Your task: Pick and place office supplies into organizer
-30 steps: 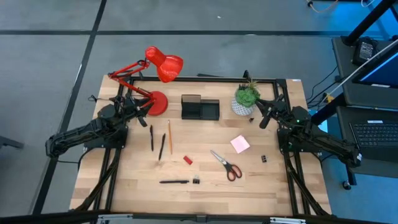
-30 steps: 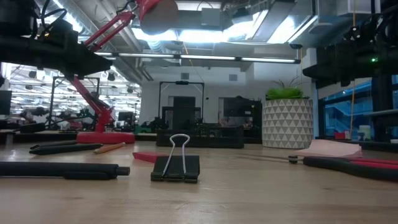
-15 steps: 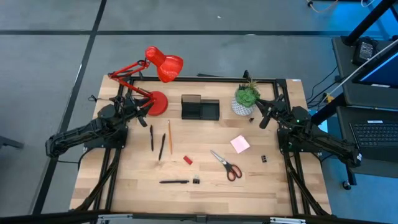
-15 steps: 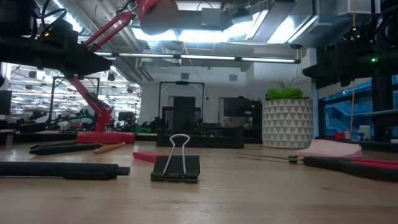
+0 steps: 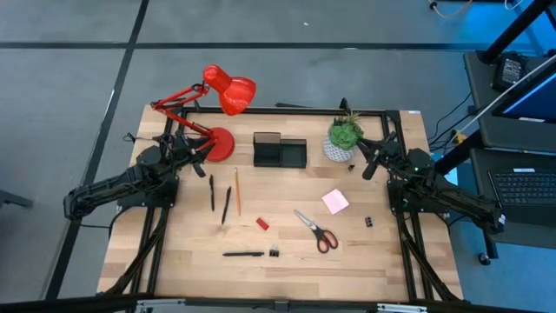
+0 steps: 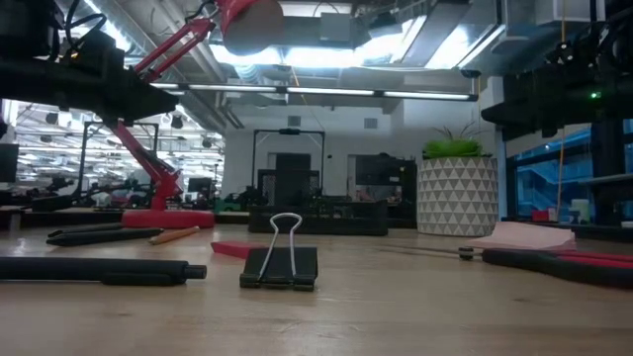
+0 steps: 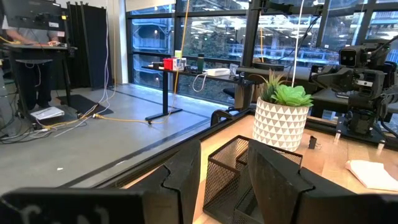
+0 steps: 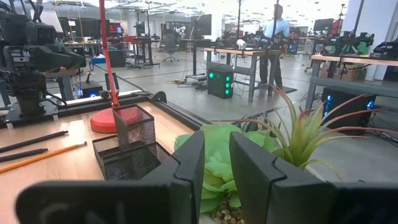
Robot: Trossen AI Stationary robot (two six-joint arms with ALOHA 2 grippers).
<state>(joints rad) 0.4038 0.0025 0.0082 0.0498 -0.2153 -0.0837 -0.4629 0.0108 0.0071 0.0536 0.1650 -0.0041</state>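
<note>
Left gripper (image 5: 201,148) upper left beside red lamp (image 5: 228,91), fingers parted, holding nothing, right gripper (image 5: 365,161) upper right near plant (image 5: 345,135), narrow empty gap, organizer (image 5: 280,150) top centre, scissors (image 5: 316,230) lower right.

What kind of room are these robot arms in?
Probably a robotics lab or workshop. Beyond the wooden table are open concrete floors, workbenches with equipment, and a person standing at a far desk. A laptop sits beside the table.
</note>
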